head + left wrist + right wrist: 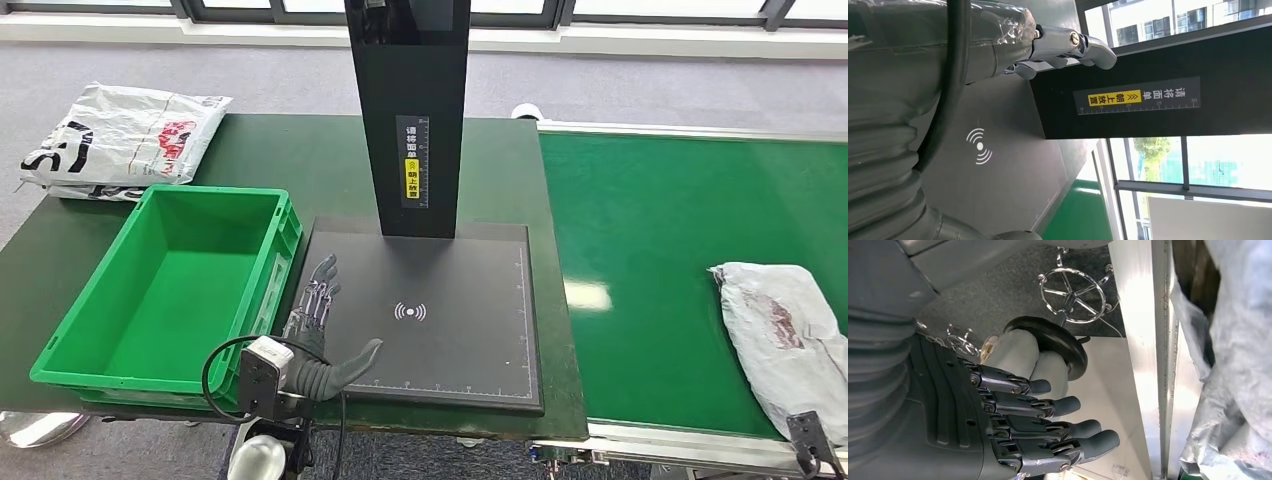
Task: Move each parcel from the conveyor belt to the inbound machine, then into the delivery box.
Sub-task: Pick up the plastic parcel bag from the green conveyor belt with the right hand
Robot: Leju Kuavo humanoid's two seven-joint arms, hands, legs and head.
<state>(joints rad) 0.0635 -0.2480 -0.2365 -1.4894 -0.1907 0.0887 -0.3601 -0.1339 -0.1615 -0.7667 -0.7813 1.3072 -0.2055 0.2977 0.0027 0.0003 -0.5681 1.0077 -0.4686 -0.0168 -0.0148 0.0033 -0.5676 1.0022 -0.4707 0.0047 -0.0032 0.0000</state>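
Lying on the conveyor belt [650,250] at near right, parcel [785,335] has its long axis running near-to-far. Right robot hand [1013,425], fingers spread and empty, sits just near of it, below the belt edge. Left robot hand [320,330], spread, rests over the inbound machine [440,320], well apart; delivery box [70,365] empty.

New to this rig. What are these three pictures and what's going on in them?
A humanoid robot sorts parcels. The head view looks down from its body: a green conveyor belt carries a grey parcel, beside it the black inbound machine with its upright post, then an empty green delivery box. Another parcel lies behind the box. The other two pictures come from wrist cameras. The left hand hovers open over the machine's plate; the right hand is open, beside the belt's edge. Neither holds anything.
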